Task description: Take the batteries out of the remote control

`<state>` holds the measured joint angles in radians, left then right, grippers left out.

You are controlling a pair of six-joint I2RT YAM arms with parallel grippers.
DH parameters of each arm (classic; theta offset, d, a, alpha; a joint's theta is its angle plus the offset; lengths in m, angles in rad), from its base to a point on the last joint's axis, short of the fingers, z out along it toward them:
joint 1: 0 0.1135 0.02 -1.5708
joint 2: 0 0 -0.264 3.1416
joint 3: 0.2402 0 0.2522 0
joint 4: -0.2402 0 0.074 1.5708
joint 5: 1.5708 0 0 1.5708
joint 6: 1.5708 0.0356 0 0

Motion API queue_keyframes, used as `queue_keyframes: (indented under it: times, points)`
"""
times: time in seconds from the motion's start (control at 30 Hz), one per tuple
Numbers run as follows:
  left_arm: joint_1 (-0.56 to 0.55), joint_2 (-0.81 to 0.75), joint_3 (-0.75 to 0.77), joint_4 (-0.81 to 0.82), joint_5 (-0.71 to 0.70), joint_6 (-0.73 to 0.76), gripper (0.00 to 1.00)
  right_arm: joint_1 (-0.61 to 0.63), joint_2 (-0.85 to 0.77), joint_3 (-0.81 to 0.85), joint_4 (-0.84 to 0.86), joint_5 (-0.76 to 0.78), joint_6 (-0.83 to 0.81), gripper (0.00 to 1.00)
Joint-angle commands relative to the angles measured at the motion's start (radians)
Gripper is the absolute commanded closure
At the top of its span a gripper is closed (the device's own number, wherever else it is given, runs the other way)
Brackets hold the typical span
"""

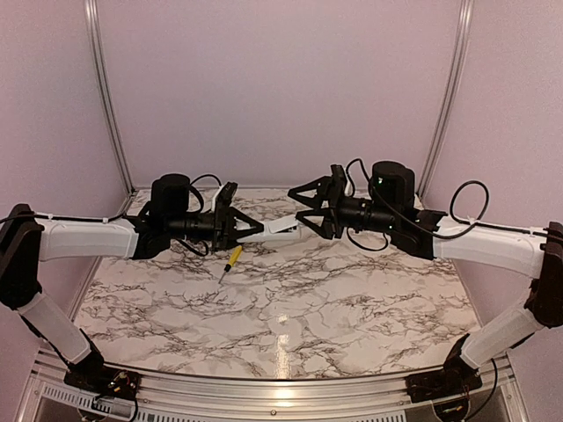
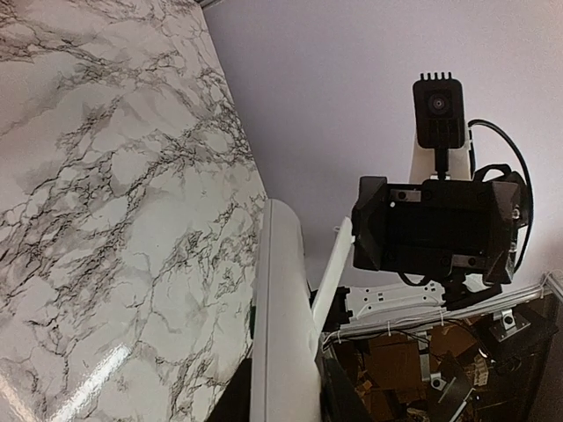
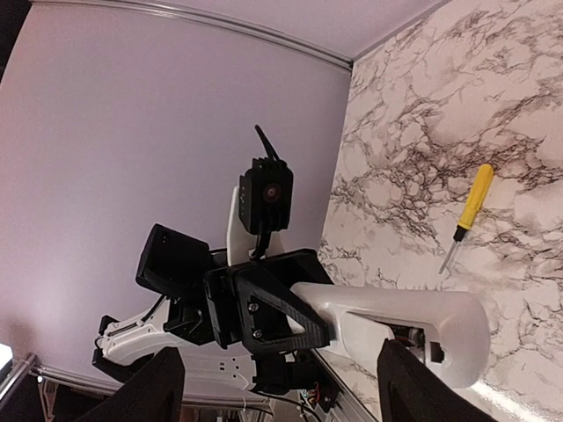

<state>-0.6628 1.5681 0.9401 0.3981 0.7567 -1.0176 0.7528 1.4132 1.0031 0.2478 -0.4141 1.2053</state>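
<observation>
Remote control (image 1: 283, 225): white bar held up off the table, roughly level, bridging the gap between your two arms at the far side.
Left gripper (image 1: 251, 229): fingers pinching one end of the remote; in the left wrist view the bar runs straight out from between them.
Right gripper (image 1: 299, 211): fingers spread wide with nothing between them, facing the remote's free end and just beside it; whether a fingertip touches it, you cannot tell.
Batteries: none show in any view. The right wrist view gives a small dark notch near the free end, too unclear to call.
Step in hand: by my read, you're presenting the remote to the right hand so it can get at the battery bay; nothing says a cell is out yet.
Next move: it calls for a firm left hold, the recess turned towards the right fingers, and a fine, narrow pinch on a very small cylinder that could slip and roll away.
Screwdriver (image 1: 232, 257): yellow handle, lying on the top below the left gripper, untouched.
Surface: tabletop (image 1: 352, 299) in glossy white marble pattern with grey veins, glare near the front edge.
Room: pale lilac walls (image 1: 281, 88), aluminium uprights (image 1: 104, 97) at the corners, a metal rail (image 1: 281, 391) along the near edge.
</observation>
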Motion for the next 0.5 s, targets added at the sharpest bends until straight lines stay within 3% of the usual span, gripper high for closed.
queue_keyframes:
  times: [0.0, 0.47]
  points:
    - [-0.028, -0.008, -0.011, 0.048, 0.008, 0.024, 1.0, 0.071, -0.019, 0.02, 0.09, -0.109, 0.028, 0.26]
    - [-0.019, -0.024, -0.031, 0.054, 0.0, 0.017, 1.0, 0.08, -0.025, 0.0, 0.088, -0.092, 0.031, 0.26]
